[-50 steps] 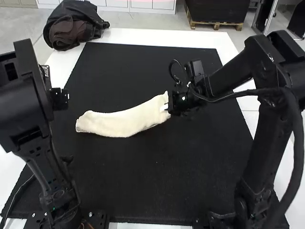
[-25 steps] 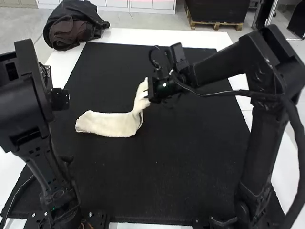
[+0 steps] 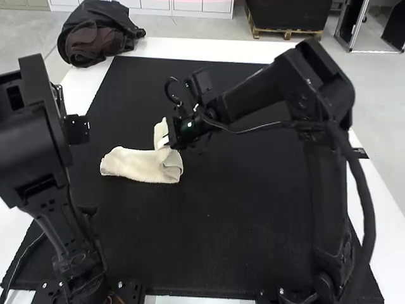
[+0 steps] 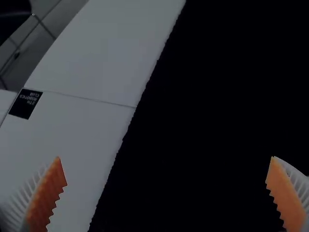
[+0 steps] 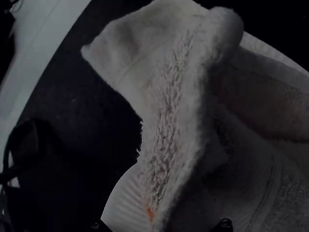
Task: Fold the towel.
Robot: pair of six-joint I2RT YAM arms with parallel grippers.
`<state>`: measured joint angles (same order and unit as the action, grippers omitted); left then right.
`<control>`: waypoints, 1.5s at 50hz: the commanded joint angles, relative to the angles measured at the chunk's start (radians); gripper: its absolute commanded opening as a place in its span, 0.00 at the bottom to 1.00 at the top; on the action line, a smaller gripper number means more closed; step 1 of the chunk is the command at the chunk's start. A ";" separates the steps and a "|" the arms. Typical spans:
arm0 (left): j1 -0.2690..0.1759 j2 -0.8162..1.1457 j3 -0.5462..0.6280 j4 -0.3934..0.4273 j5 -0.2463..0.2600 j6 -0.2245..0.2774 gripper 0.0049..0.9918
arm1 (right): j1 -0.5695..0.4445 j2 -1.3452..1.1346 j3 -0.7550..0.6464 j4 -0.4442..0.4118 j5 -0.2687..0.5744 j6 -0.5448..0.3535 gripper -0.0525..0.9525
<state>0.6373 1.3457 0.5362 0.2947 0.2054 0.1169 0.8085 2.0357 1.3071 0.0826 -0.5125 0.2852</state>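
The right gripper (image 3: pixel 169 143) has moved leftward, bringing the towel's held end back toward the rest. The towel (image 3: pixel 131 164) lies lengthwise left to right, left of the middle of the black mat (image 3: pixel 209 234) on the white table (image 3: pixel 374 196), its free end pointing left, its raised end, clenched in that gripper, pointing away from the arms; the left gripper (image 3: pixel 78 130) stands wide apart.

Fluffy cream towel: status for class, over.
Right gripper holding fluffy cream towel by one raised end; other end flat on black mat. Left gripper open, empty. Dark fabric bundle beyond, out of way.
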 commanded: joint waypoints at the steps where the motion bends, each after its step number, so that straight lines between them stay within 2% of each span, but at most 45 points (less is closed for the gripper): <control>1: 0.018 -0.033 -0.013 0.003 0.002 -0.011 0.98 | 0.026 0.035 0.070 0.002 0.000 0.009 0.03; 32: 0.018 -0.103 -0.048 -0.034 0.003 -0.011 0.98 | 0.103 0.227 0.342 -0.035 -0.001 0.035 0.02; 75: 0.018 -0.189 -0.108 -0.054 0.015 -0.013 0.98 | 0.152 0.403 0.603 -0.093 -0.009 0.052 0.03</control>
<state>0.6479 1.1812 0.4271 0.2424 0.2096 0.1139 0.9367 2.4214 1.8477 -0.0105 -0.5125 0.3294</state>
